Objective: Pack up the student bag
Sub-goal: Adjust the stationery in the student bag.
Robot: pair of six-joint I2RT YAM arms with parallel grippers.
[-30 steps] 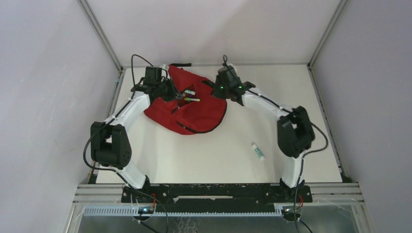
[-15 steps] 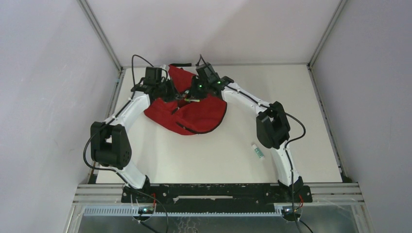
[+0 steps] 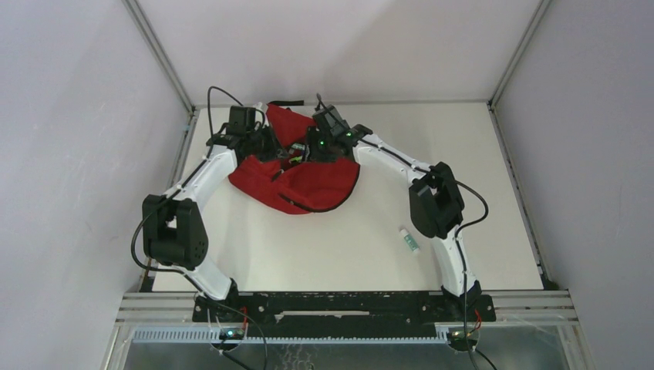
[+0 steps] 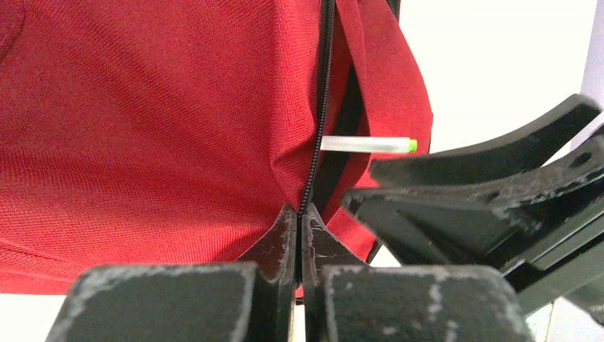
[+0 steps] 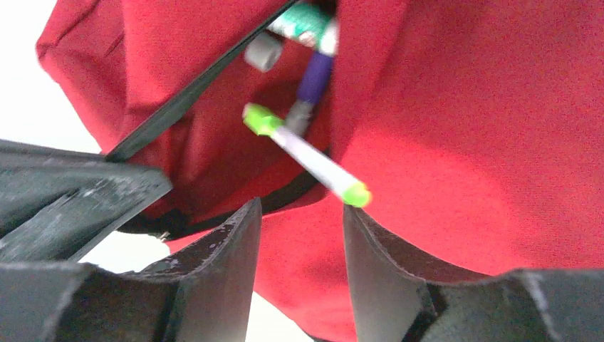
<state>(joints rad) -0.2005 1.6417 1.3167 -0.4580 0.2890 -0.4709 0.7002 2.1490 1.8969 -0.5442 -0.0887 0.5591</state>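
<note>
Bag: red backpack (image 3: 308, 181) on the table (image 3: 347, 254), far side, mouth gaping.
Left gripper (image 4: 299, 226): pinching the zip edge (image 4: 318, 107), apparently to hold the mouth open.
Right gripper (image 5: 299, 214): jaws apart; a green-tipped pen (image 5: 306, 153) pokes from the opening just beyond.

In the left wrist view the student bag (image 4: 142, 107) ran off the top and left edges, and its zip edge hid one end of a white pen (image 4: 363, 144). In the right wrist view a green-and-white item (image 5: 303, 20) was cut off by the top edge. A purple item (image 5: 315, 75) lay blurred, half under the fabric. From above, the bag's contents were too small to tell, as was the print on the tube (image 3: 409, 240) toward the table's (image 3: 339, 247) near right corner.
</note>
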